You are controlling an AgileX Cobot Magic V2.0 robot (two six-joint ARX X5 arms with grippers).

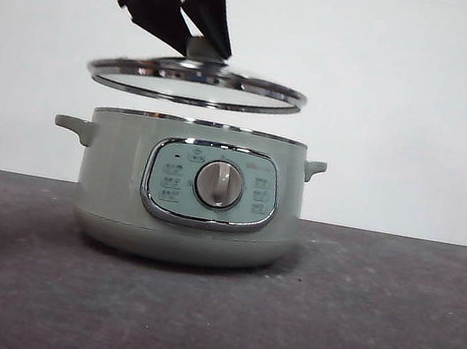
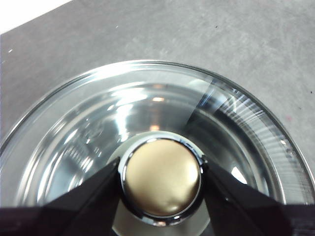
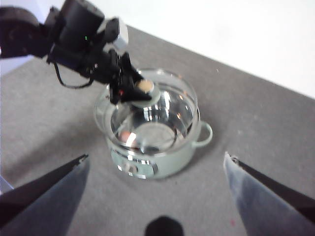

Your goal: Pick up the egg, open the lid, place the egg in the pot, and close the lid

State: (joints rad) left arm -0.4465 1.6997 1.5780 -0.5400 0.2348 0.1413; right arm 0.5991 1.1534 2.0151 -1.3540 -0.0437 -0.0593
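Lid [image 1: 196,84]: left gripper [image 2: 160,178] clamping its knob, hovering level over pot [image 1: 190,190]; egg [image 3: 126,135] inside. Lowering squarely advised. Right gripper [image 3: 156,169] waiting wide open, empty.

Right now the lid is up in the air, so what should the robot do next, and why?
Probably lower it straight down. The left gripper is shut on the knob of the lid, which hangs level just above the pot. Through the glass, the right wrist view shows something orange-pink inside, likely the egg. The right gripper is open and holds nothing.
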